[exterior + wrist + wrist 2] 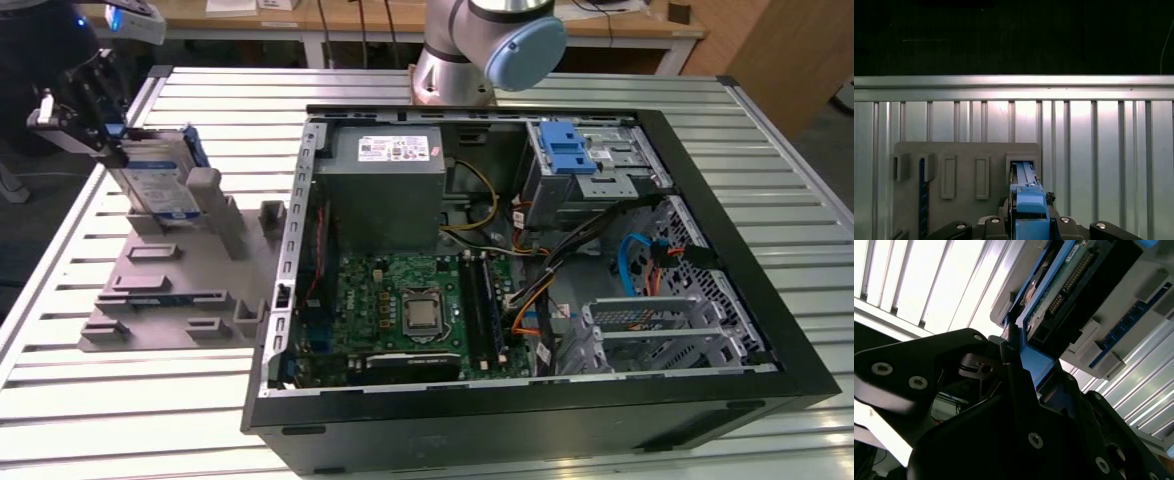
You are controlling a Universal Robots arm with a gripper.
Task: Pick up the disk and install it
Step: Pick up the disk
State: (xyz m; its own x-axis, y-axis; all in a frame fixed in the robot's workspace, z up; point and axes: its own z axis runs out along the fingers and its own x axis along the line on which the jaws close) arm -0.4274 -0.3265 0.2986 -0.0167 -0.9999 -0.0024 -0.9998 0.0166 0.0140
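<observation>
The disk point(158, 187), a silver-grey drive with blue carrier rails, stands on edge in the grey holder plate point(174, 290) at the exterior view's left. My gripper point(112, 138) is on its upper end, shut on the disk. In the first wrist view the blue rail of the disk point(1027, 192) runs from my gripper point(1029, 220) down into a slot of the holder plate point(964, 150). The second wrist view shows the disk's circuit-board side point(1074, 280) and a blue rail clamped by my gripper point(1024, 365). Whether the disk's lower end still touches the slot I cannot tell.
An open black computer case point(534, 410) lies to the right of the holder, with a grey power-supply box point(387, 190), a motherboard point(400, 300) and a blue-latched drive cage point(581, 160) inside. The arm's base point(467, 50) stands behind the case. Everything rests on a slatted aluminium table point(801, 200).
</observation>
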